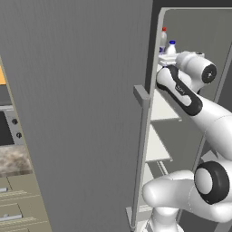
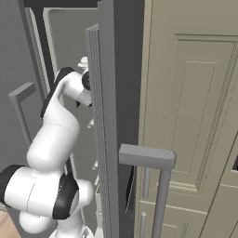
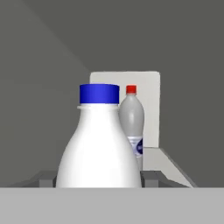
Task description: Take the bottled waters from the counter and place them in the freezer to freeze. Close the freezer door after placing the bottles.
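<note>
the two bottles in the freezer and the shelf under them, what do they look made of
Blue-capped bottle: probably plastic, opaque white with a soft sheen and a smooth moulded blue cap. Red-capped bottle: likely thinner translucent plastic, greyish body with a blue label band. Shelf: flat matte white, plastic or coated metal; the render leaves it open. Freezer walls: plain matte grey.

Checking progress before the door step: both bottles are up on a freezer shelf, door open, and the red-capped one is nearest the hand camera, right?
Not quite. The blue-capped bottle is nearest in the hand view; the red-capped bottle stands behind it. Only the red-capped one is on a freezer shelf with the door open, as the left base view shows.
</note>
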